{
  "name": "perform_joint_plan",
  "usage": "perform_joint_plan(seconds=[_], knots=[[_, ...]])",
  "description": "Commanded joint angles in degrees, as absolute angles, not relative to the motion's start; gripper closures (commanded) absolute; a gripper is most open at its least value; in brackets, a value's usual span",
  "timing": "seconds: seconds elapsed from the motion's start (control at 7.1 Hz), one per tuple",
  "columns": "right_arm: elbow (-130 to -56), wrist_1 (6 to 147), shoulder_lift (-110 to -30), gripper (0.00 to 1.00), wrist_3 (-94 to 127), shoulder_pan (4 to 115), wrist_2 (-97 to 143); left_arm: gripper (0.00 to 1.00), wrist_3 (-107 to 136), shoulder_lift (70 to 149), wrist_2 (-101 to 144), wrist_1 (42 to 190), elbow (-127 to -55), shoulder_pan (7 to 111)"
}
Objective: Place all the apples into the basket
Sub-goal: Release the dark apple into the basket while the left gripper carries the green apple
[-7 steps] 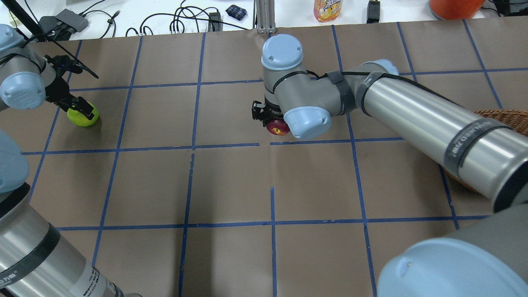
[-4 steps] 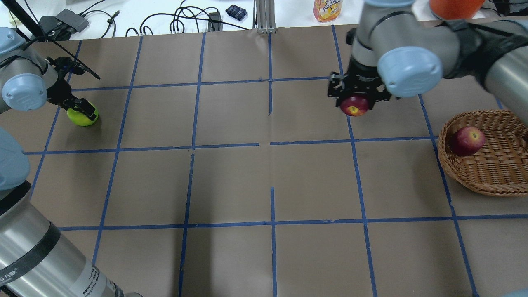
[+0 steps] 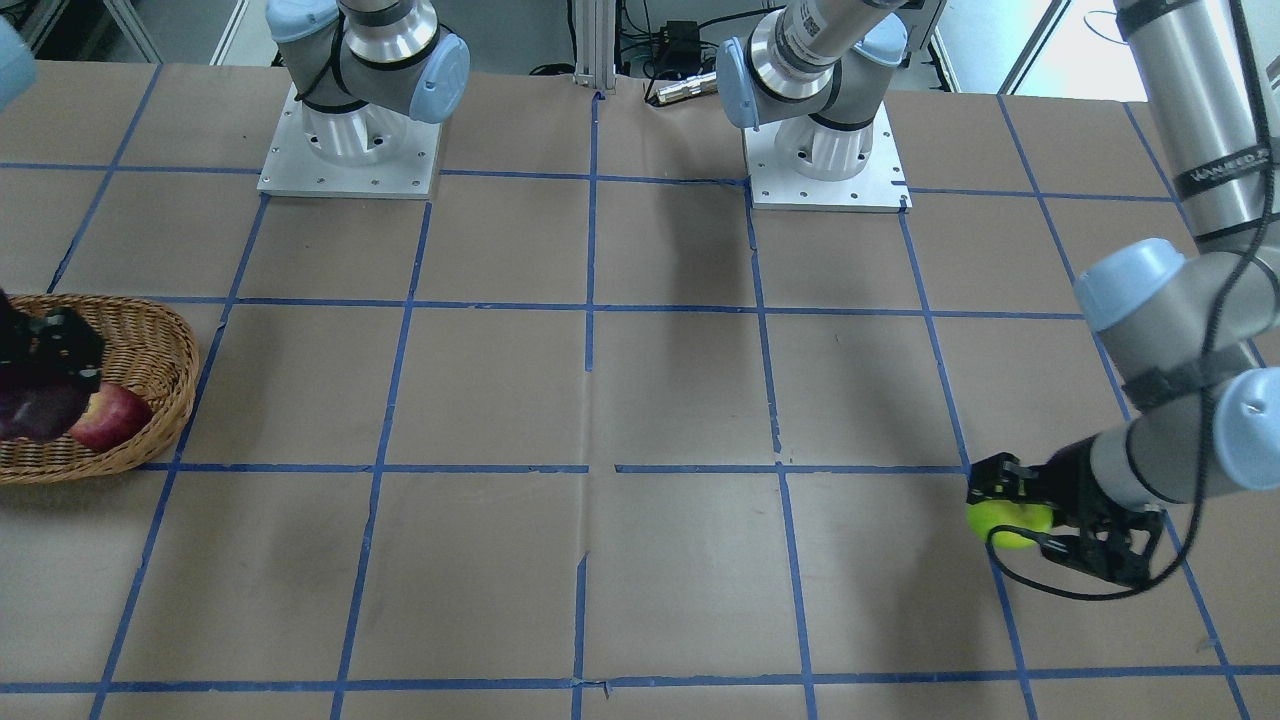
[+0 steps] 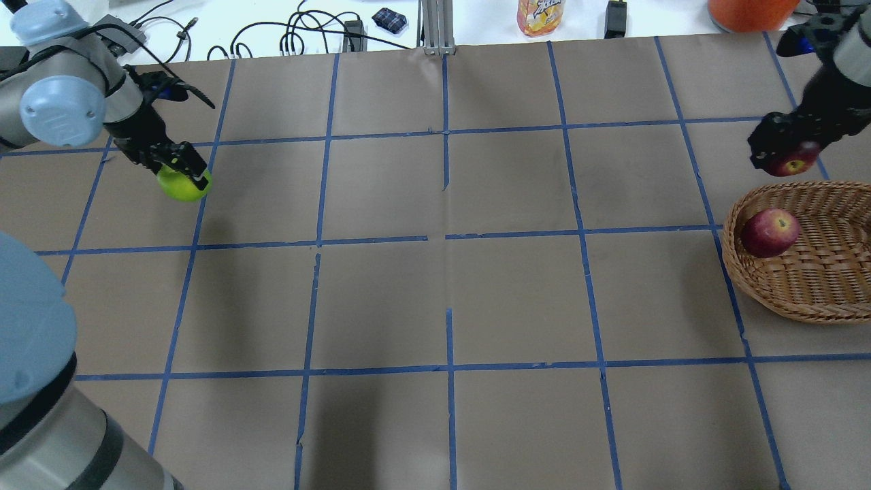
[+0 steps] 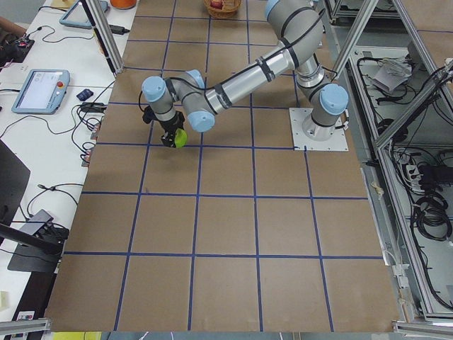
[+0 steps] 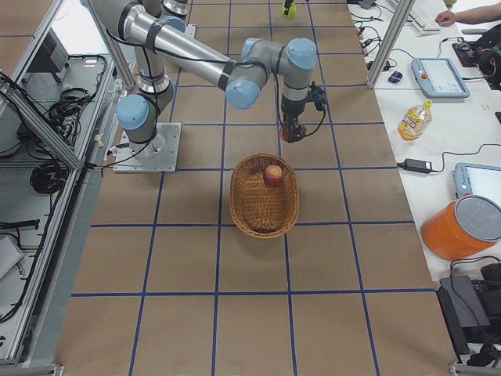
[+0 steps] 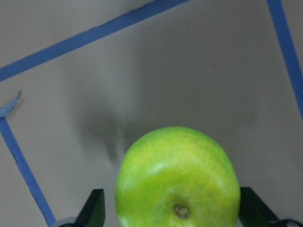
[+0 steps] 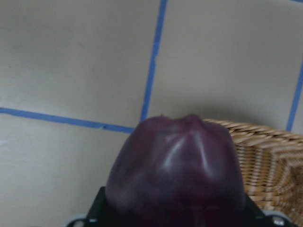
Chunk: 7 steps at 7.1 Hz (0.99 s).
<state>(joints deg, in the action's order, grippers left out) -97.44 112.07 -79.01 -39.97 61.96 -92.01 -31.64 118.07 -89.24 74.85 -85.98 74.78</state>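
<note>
The left jaws pinch the green apple [image 7: 177, 177] by its 2 sides, spread just to its width. The shadow in their wrist view suggests it hangs clear of the worktop [image 4: 449, 292]. The right jaws clamp 1 dark red apple [image 4: 793, 165], purple and blurred in their own camera, with the basket [image 4: 803, 309] rim just beside them. The overhead view, unlike that camera, shows 1 more red apple [image 4: 770, 232] lying in the basket, near those jaws.

Overhead: rear, high, looking forward-down | front: opposite side, facing back | sides: either end, distant | wrists: close-up, downward | overhead/front share basket [image 4: 816, 279] beside right gripper [image 4: 789, 162].
</note>
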Motion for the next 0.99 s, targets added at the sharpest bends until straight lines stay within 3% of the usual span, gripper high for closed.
perform_joint_plan(seconds=[0.0, 0.14, 0.28, 0.42, 0.56, 0.7, 0.85], knots=[[-103.9, 125.9, -73.9, 0.63, -52.1, 51.4, -90.3, 0.88, -6.4, 115.7, -85.1, 74.0, -88.2, 92.2], [-107.2, 127.2, -73.8, 0.47, -52.8, 50.9, -88.5, 0.88, 4.0, 117.8, -84.9, 65.9, -89.4, 98.8], [-108.6, 126.9, -74.2, 0.00, -52.8, 50.9, -88.5, 0.88, 14.3, 120.0, -84.1, 58.5, -90.0, 104.4], [-108.2, 126.1, -74.4, 0.00, -53.2, 50.9, -88.5, 0.87, 19.6, 121.5, -82.5, 57.0, -90.3, 108.2], [-108.4, 126.0, -75.5, 0.00, -53.1, 51.1, -88.5, 0.80, 23.3, 122.6, -82.6, 56.8, -90.5, 111.1], [-108.4, 122.4, -78.7, 0.00, -51.8, 51.9, -88.3, 0.01, 23.2, 122.7, -83.2, 57.0, -90.7, 111.7], [-108.4, 120.5, -81.9, 0.00, -45.7, 55.5, -88.4, 0.00, 19.8, 121.3, -83.3, 57.2, -91.1, 111.4]])
